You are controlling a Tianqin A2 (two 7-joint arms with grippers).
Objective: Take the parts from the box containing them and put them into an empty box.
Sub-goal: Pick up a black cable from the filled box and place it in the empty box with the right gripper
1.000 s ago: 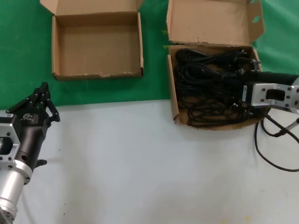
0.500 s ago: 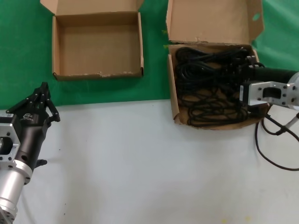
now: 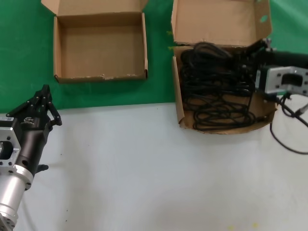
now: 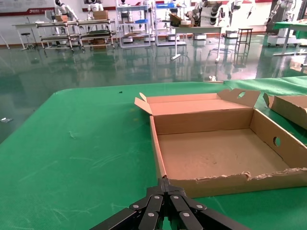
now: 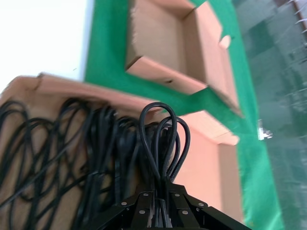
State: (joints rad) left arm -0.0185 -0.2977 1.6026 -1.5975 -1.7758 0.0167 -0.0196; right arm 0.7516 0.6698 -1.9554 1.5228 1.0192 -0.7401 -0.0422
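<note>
The cords (image 3: 216, 91) lie in a black tangle that fills the larger cardboard box (image 3: 179, 96), which sits on the right with its tall lid flap standing open behind it, its back half on the green mat (image 3: 24, 57) and its front edge over the white table (image 3: 144, 168). One bundle of cord (image 5: 163, 139) is pinched between the fingers of the right gripper (image 5: 160, 211), its looped end sticking up out of the closed fingers; in the head view that gripper (image 3: 250, 55) is at the far right corner of the box, just above the pile, though the dark fingers are hard to tell from the cords there. A thicker black cable (image 3: 284, 134) hangs from the right arm and curls down onto the table beside the box. The smaller shallow box (image 3: 57, 48) sits well apart to the left on the green mat, open, with bare cardboard inside and a ragged front edge. The left gripper (image 3: 44, 98) waits near the left edge of the table, just in front of that box, its fingers (image 4: 165, 203) brought together to a point and holding nothing.
</note>
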